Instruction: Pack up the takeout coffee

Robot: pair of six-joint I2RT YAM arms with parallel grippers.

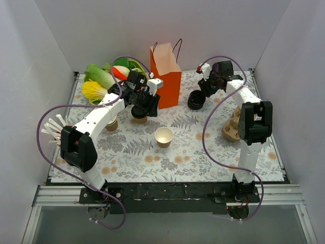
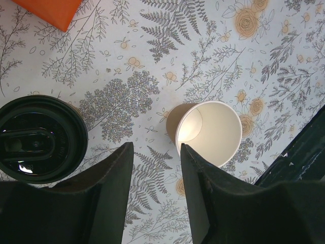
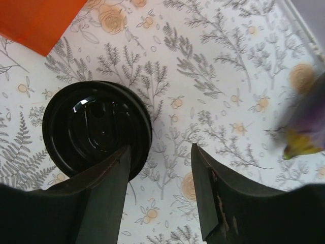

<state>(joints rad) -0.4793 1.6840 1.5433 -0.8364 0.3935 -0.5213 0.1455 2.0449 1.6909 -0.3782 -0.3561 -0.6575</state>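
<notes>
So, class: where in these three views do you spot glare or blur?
Right wrist view: glare on the black lid, and a blurred purple-yellow smear at the right edge. Left wrist view: highlights on the lidded cup; near fingers soft. Top view: evenly lit.

Plain white walls (image 1: 56, 46) enclose 3 sides of a table (image 1: 137, 157) covered in fern-and-flower print.

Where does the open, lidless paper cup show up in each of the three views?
Top external: the lidless cup stands mid-table, in front of the orange bag.
Left wrist: right of centre, just beyond the hand's fingertips.
Right wrist: not in it.
Shared landmark: the orange bag, upper left corner in both wrist views.
</notes>
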